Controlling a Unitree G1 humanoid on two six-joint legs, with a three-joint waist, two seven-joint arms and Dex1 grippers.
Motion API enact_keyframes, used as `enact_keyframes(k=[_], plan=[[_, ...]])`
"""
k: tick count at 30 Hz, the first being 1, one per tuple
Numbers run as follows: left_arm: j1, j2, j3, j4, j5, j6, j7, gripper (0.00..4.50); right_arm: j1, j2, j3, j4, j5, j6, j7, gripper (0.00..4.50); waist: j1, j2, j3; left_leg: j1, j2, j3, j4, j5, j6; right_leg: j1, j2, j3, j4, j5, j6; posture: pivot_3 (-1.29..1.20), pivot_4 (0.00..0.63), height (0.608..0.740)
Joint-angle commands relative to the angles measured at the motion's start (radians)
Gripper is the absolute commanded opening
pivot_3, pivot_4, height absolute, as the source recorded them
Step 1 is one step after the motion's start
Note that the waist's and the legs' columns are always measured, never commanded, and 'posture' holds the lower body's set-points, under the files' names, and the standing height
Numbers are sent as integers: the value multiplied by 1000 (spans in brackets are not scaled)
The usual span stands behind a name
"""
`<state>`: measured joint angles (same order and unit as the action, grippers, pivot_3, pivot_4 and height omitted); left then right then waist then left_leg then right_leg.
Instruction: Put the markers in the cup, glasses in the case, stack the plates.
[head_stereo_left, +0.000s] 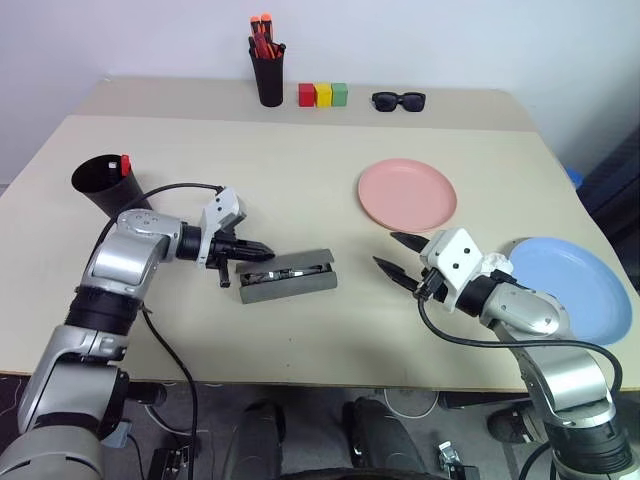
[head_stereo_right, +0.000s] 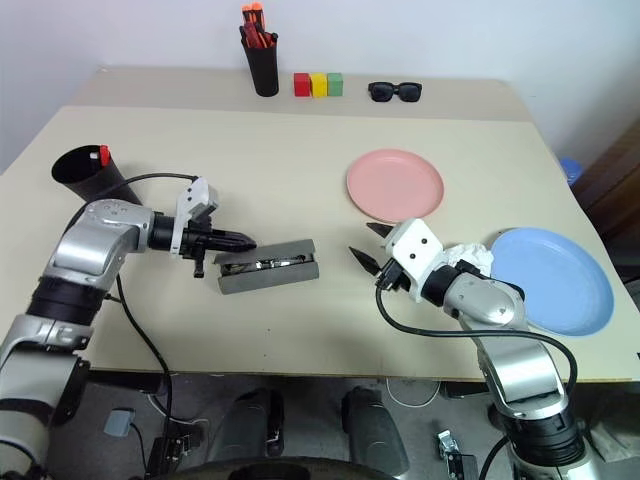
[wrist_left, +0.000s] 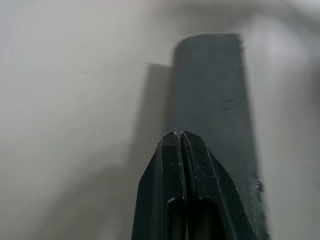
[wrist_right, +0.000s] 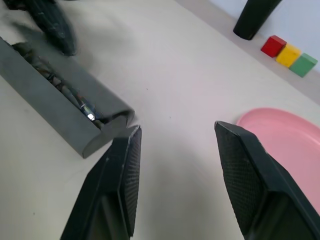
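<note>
Left end effector (head_stereo_left: 262, 249), pinched empty, hovers at the grey hinged glasses case's (head_stereo_left: 288, 280) 9 o'clock; wire-frame glasses (head_stereo_right: 262, 263) lie half-hidden inside. Right end effector (head_stereo_left: 397, 254) gapes, empty.

glasses (wrist_right: 55, 80) in case (head_stereo_left: 287, 276), plates (head_stereo_left: 407, 193) to its right

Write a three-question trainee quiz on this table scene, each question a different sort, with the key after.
1. True or false: the pink plate is stacked on the blue plate.
2. The glasses lie: A) on the bare table, B) in the open grey case, C) in the black cup.
3. Fill in: the left gripper has its fingers ___; the right gripper has its fingers open.

Key: 1 false, the plates lie apart; 2 B; 3 shut.
</note>
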<state>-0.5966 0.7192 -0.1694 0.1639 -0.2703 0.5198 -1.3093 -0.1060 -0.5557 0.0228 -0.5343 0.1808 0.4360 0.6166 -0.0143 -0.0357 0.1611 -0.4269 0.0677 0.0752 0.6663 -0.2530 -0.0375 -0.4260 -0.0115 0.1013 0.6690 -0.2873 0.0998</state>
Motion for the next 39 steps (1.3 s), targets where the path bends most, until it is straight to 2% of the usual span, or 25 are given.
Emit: enact_keyframes(k=[1,4,8,12,16,23,26,29,34,39], plan=[[55,41,25,-133,-19,-14,-6,41,-33,-1,-14,14,7,-3,-6,2310,1,0,0,0,0,0,0,0,0,0,0,0,0,0,0,0,150,725],[120,57,31,-193,-10,-72,8,41,-90,-8,0,72,6,44,-1,2310,-2,1,0,1,0,0,0,0,0,0,0,0,0,0,0,0,150,725],[163,-11,131,-228,-67,-91,119,41,-209,-19,32,225,-85,56,-50,2310,-3,1,0,1,0,1,1,0,0,1,0,1,0,0,-1,0,150,725],[218,-59,214,-305,-119,-94,204,41,-284,-35,98,366,-197,-3,-77,2310,-2,1,0,1,0,0,1,0,0,1,0,0,0,0,0,0,150,725],[307,-96,295,-441,-179,-42,321,41,-362,-55,215,552,-352,-142,-92,2310,-6,1,0,1,0,1,0,0,0,0,0,1,0,0,0,0,150,725],[403,-91,320,-580,-215,8,419,41,-439,-27,270,768,-462,-292,-153,2310,-7,1,0,2,0,1,1,0,0,1,0,1,1,0,0,0,150,725],[417,-86,319,-598,-223,13,435,0,-446,-24,275,799,-484,-331,-158,1500,-4,1,0,2,0,1,1,0,0,1,0,1,1,0,0,0,150,725],[422,-84,316,-604,-225,12,446,0,-445,-21,268,802,-495,-353,-158,38,-5,1,0,1,0,1,1,0,0,1,-1,1,1,0,0,0,150,725],[399,-85,295,-565,-208,-14,446,0,-438,-46,242,744,-539,-382,-189,38,-6,1,0,1,0,1,1,0,0,1,0,1,1,0,0,0,150,725],[330,-101,248,-512,-198,-35,429,0,-362,-143,105,541,-491,-326,-130,38,6,3,1,1,0,1,1,0,0,1,-1,1,0,0,0,0,150,725]])
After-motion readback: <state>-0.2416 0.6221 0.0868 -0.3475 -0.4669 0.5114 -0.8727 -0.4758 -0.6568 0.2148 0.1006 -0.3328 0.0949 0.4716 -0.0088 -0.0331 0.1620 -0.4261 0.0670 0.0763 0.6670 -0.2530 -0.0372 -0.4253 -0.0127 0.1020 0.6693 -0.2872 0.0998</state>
